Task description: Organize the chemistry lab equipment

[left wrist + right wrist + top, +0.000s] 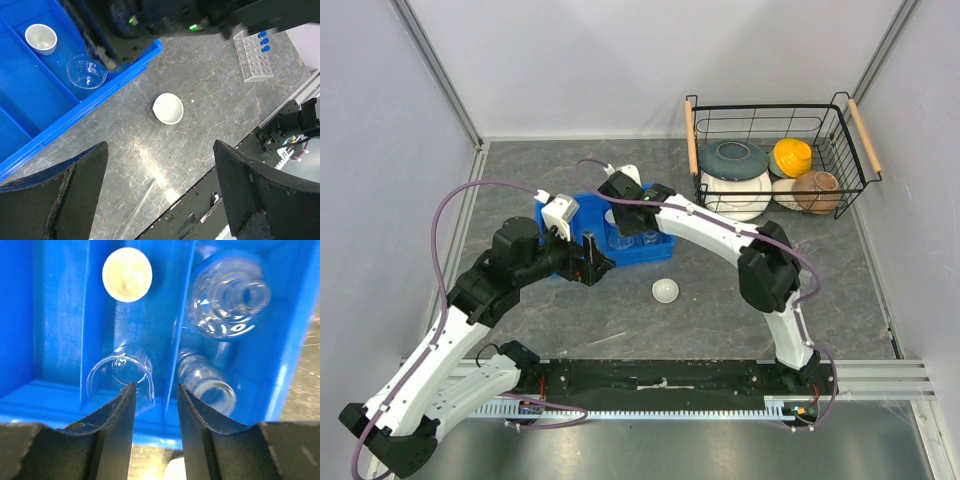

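The blue divided tray [582, 208] holds a tiny white cup [127, 274], a clear beaker [119, 377], a round clear flask [229, 295] and a second clear glass vessel [207, 382]. My right gripper [155, 395] hovers just above the tray, open, its jaws either side of a divider with nothing held. It also shows in the top view [623, 208]. The white round dish [665, 291] lies on the table in front of the tray. My left gripper [167, 200] is wide open and empty, above the table near the dish [168, 108]. The clear tube rack [253, 54] holds blue-capped tubes [263, 41].
A black wire basket [840, 125] at the back right holds large ceramic bowls in blue-grey, white, yellow and brown. A thin glass rod [140, 205] lies on the table near the front rail. The right arm [720, 232] arches over the table behind the dish.
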Robot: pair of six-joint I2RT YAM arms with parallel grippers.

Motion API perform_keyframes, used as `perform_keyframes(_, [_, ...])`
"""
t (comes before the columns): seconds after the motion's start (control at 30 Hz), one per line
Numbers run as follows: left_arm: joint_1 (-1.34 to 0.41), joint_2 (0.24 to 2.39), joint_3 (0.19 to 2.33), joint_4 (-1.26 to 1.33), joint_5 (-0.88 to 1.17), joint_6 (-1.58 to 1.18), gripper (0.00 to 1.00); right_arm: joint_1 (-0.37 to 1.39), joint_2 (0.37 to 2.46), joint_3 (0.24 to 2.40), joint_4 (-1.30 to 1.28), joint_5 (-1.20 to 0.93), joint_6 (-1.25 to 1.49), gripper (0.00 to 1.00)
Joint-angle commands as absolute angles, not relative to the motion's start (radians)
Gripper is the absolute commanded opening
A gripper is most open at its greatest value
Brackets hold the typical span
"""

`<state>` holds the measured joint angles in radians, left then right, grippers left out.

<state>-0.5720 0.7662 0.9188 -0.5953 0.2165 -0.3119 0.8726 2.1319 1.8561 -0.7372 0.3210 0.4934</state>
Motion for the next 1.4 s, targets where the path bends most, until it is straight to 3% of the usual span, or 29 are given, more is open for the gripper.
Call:
perform_keyframes(0.0, [-0.575, 0.765, 0.919, -0.558, 0.224, -0.281, 0.92, 0.879, 1.952, 1.827, -0.749, 0.419, 0.474, 0.47])
perform_keyframes(0.37, [-0.575, 0.776, 0.928, -0.569, 0.196, -0.273, 0.92, 0.905, 1.599, 1.441, -0.741, 0.511, 0.557, 0.57])
perform_keyframes(0.67, [-0.575, 0.784, 0.923, -0.561, 0.251, -0.278, 1.0, 0.904, 1.341, 1.028, -0.551, 0.342, 0.684, 0.69])
perform_keyframes(1.03, [-0.575, 0.785, 0.911, -0.552, 0.287, -0.288, 1.0, 0.896, 1.207, 0.724, -0.282, 0.226, 0.811, 0.7])
perform_keyframes(1.37, [-0.575, 0.784, 0.908, -0.549, 0.278, -0.288, 0.99, 0.891, 1.232, 0.638, -0.176, 0.192, 0.87, 0.66])
